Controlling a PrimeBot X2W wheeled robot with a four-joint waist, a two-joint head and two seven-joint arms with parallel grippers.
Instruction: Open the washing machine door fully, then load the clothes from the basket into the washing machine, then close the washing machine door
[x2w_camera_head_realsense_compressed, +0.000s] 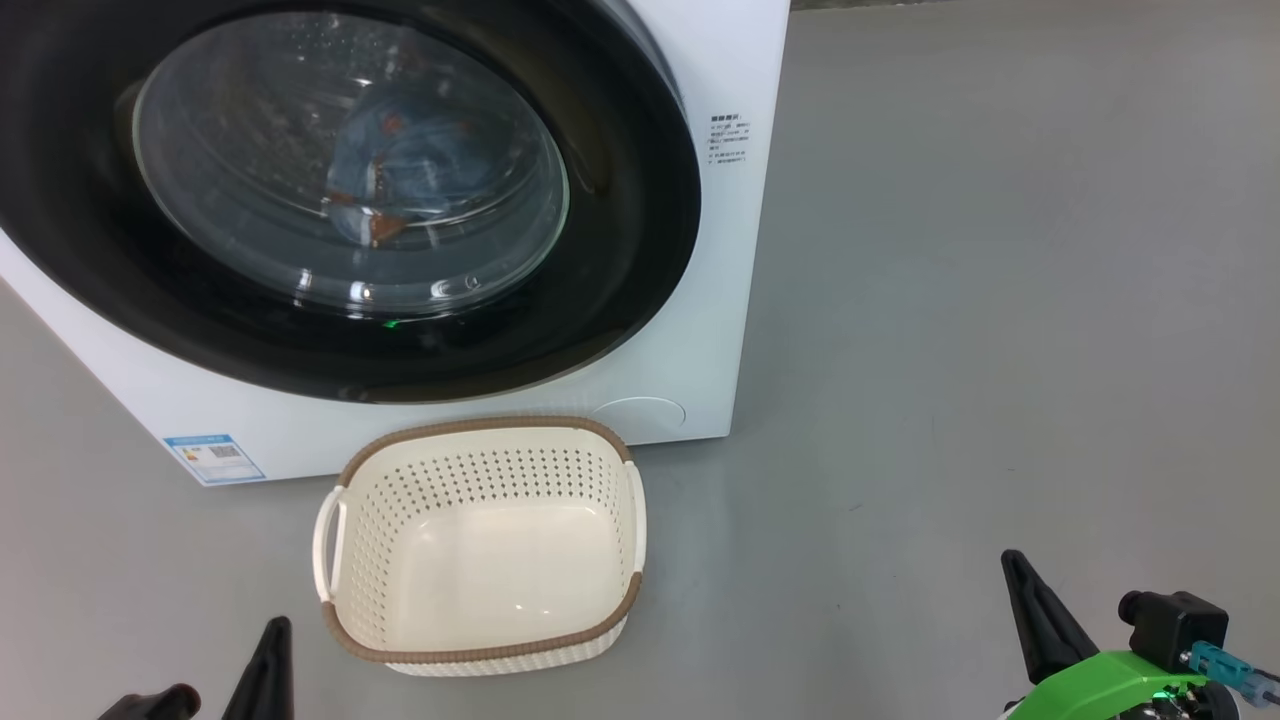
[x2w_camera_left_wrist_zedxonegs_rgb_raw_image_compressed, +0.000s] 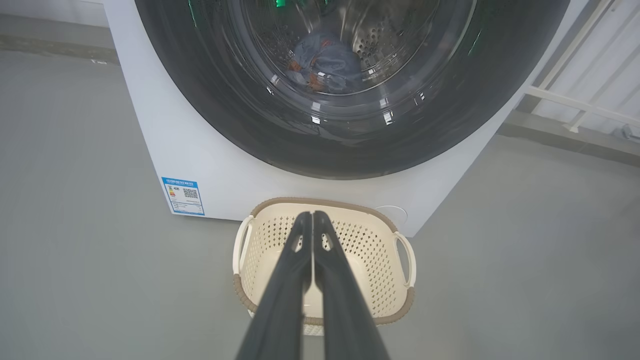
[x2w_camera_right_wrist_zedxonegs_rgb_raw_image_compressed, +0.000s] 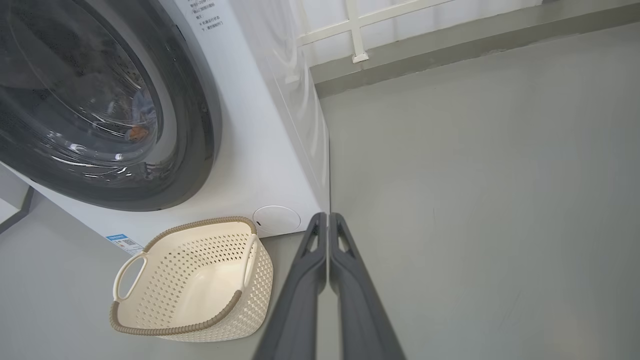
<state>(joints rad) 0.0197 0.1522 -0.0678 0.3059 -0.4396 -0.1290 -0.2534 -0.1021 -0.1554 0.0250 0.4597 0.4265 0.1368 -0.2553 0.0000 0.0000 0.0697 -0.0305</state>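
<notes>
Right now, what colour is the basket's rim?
Brown, with a woven look, around the cream basket; head view shows it best.

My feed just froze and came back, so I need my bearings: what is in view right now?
washing machine: one, white, on the floor ahead.
washing machine door: one, black rim with clear glass, closed.
clothes: one bundle, count unclear, light blue with orange-brown marks, in the drum behind the glass.
basket: one, cream with a brown rim, on the floor in front of the machine, nothing in it.
label: one, blue, lower-left corner of the machine's front.
floor: grey.
bars: several, white, by the wall behind the machine.
left gripper: dark, shut, holding nothing, pointing at the basket.
right gripper: dark, shut, holding nothing, right of the basket.
</notes>
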